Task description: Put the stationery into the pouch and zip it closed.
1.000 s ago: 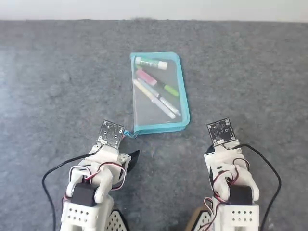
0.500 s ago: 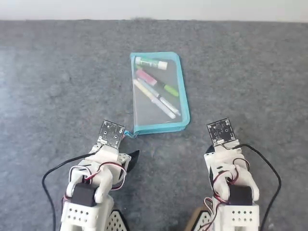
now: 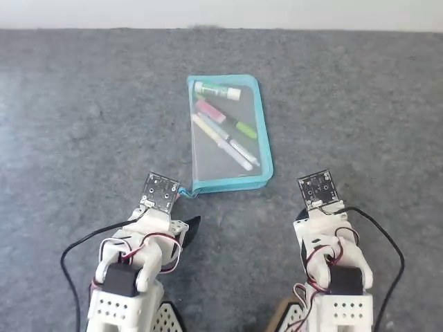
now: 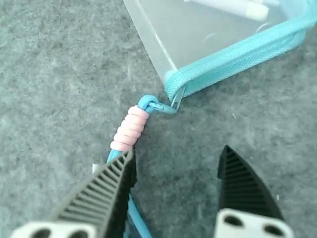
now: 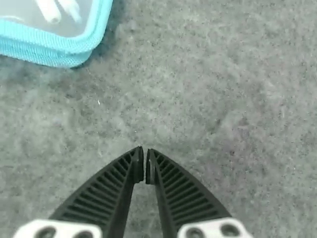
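Pouch [image 3: 228,131] lies flat on the grey felt tabletop [image 3: 83,104]. It's clear w/ teal zip edging and sits just ahead of the L arm. Inside I see a white stick w/ green cap [image 3: 217,90] at the far end, a pink marker [image 3: 209,111] and a couple of pale pens [image 3: 232,149] lying diagonal. Zip slider [image 4: 174,101] sits at the pouch corner nearest the L arm, and the near edge of the zip looks joined. Pink-wrapped pull cord [image 4: 130,128] trails from the slider toward my L gripper [image 4: 178,151]. Its jaws are wide w/ nothing between them, and the cord's blue tail runs beside one finger. R gripper [image 5: 144,150] sits over bare felt, jaws pressed together on nothing, near the pouch's other near corner but apart from it.
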